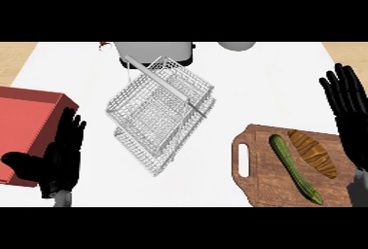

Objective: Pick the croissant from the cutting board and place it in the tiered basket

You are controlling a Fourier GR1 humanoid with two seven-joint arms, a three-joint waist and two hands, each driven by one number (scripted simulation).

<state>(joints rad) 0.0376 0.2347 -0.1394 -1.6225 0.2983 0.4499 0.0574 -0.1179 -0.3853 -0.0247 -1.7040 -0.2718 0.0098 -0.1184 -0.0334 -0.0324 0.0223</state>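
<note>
A brown croissant lies on the wooden cutting board at the lower right, beside a long green cucumber. The white wire tiered basket stands in the middle of the counter, its two trays tilted in view. My right hand is at the right edge, fingers straight and pointing up, just right of and above the croissant, not touching it. Resting open at the lower left is my left hand, fingers up, well left of the basket.
A red box sits at the left edge, partly behind my left hand. A grey appliance stands at the back behind the basket, and a grey rounded object shows at the back right. White countertop lies between basket and board.
</note>
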